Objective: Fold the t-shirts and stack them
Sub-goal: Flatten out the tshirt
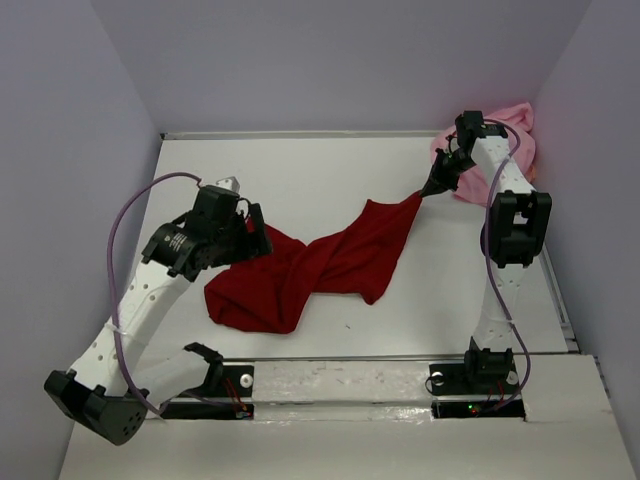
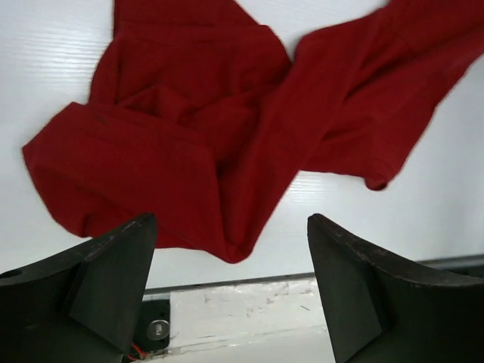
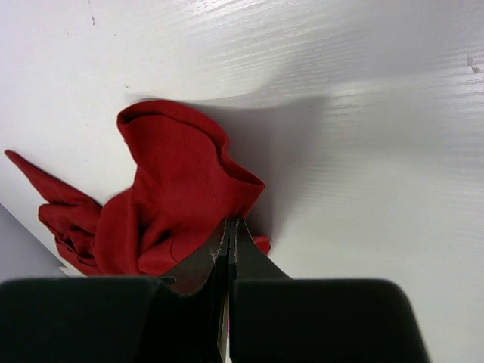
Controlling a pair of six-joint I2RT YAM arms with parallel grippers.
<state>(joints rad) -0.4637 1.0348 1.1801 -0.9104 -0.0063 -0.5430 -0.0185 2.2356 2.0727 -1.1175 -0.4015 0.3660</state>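
The right gripper is clamped shut on a corner of the dark red t-shirt. It holds that end raised off the table, and the rest of the cloth trails diagonally toward the near left. The left gripper hangs with its jaws wide apart, holding nothing, high above the shirt's crumpled left end. The light pink t-shirt lies bunched in the far right corner, behind the right arm.
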